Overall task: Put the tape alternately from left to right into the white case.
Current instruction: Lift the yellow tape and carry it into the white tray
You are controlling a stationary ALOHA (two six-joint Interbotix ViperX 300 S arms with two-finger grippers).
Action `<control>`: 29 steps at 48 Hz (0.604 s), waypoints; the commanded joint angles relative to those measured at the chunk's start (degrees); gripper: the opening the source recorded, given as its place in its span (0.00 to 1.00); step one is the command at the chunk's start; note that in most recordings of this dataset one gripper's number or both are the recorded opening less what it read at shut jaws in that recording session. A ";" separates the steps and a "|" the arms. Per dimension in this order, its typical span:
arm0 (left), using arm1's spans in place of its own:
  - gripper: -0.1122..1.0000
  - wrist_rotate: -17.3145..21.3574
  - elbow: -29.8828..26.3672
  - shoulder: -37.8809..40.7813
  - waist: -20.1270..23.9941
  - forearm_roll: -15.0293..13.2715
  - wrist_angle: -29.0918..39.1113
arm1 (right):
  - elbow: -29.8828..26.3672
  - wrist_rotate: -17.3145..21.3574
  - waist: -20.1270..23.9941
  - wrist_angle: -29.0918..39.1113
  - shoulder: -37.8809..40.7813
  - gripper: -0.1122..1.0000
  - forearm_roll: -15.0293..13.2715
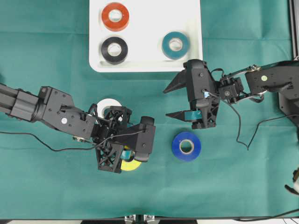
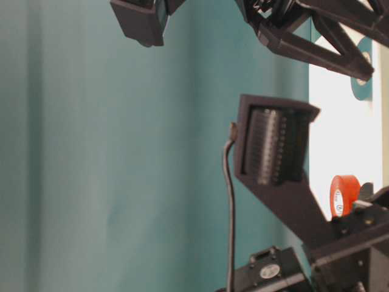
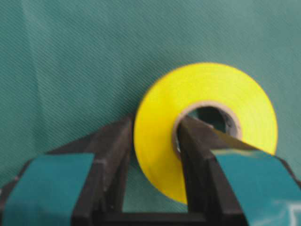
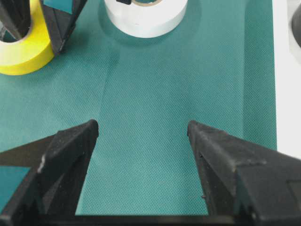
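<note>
Both arms: matte black housings with lattice-braced wrist frames, round white stickers and thin black cables. Left claw and right claw: black wedge fingers bearing teal patches.

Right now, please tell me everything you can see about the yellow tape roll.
The yellow tape roll is a glossy ring with a pale core around an open centre hole. It lies flat on the green cloth, outside the white tray, near the white roll. The left hand is shut on its wall: one finger sits inside the hole, the other presses the outer side. From overhead, the arm hides most of it.
</note>
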 commanded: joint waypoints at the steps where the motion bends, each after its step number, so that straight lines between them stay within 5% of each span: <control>1: 0.07 0.18 -0.53 -1.05 -0.09 0.09 -0.09 | -0.53 0.09 0.18 -0.35 -0.44 0.83 -0.18; 29: 0.07 0.44 0.62 -9.93 0.18 0.26 3.52 | -0.53 0.09 0.18 -0.35 -0.53 0.83 -0.09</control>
